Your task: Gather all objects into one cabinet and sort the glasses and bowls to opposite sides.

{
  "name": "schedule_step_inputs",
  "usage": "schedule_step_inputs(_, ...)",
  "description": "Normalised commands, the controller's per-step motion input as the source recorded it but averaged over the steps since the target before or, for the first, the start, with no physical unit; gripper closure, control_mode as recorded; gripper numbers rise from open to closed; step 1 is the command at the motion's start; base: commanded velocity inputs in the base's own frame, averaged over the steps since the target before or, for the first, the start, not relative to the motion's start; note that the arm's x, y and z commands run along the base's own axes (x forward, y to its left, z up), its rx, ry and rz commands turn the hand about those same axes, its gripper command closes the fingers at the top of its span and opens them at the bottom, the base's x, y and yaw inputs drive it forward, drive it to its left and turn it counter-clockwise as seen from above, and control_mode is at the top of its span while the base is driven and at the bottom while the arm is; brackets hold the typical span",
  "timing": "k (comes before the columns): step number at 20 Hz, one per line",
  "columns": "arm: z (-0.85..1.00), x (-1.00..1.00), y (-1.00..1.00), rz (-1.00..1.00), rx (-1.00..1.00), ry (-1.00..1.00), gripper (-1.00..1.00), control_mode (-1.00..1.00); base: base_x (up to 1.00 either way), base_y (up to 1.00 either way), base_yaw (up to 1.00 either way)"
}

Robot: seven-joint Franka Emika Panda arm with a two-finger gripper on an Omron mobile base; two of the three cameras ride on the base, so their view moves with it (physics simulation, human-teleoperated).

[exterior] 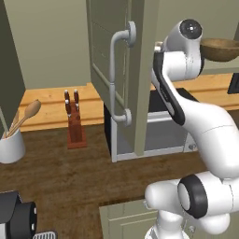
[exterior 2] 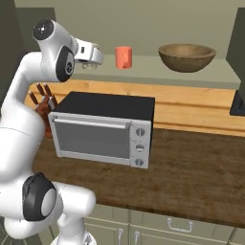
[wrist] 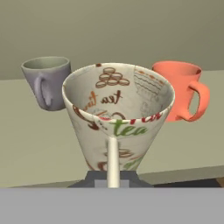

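Observation:
A cream patterned mug (wrist: 117,113) with "tea" lettering stands upright right in front of the hand camera. My gripper (wrist: 112,178) is shut on its thin handle, just above the front edge of the cabinet shelf (wrist: 39,148). Behind the mug, a grey cup (wrist: 47,81) sits on the shelf to the left and an orange mug (wrist: 181,89) to the right. In the right base view my gripper (exterior 2: 89,56) reaches the shelf's left part, with the orange mug (exterior 2: 123,57) beside it and the wide brown bowl (exterior 2: 186,57) farther right. The cabinet door (exterior: 105,51) hangs open.
A toaster oven (exterior 2: 103,128) stands on the wooden counter (exterior 2: 191,162) under the shelf. A knife block (exterior: 74,119) and a white jar of wooden spoons (exterior: 11,142) stand to the left. The door's long handle (exterior: 113,70) juts out near my arm.

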Motion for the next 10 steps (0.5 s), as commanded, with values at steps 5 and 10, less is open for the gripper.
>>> schedule_step_inputs(5,-0.02,0.36,-0.01,0.04,0.00,-0.01,1.00,-1.00,0.00,0.00,0.00)
schedule_step_inputs(10,-0.01,0.33,0.00,0.01,0.00,0.00,1.00,-1.00,0.00,0.00,0.00)
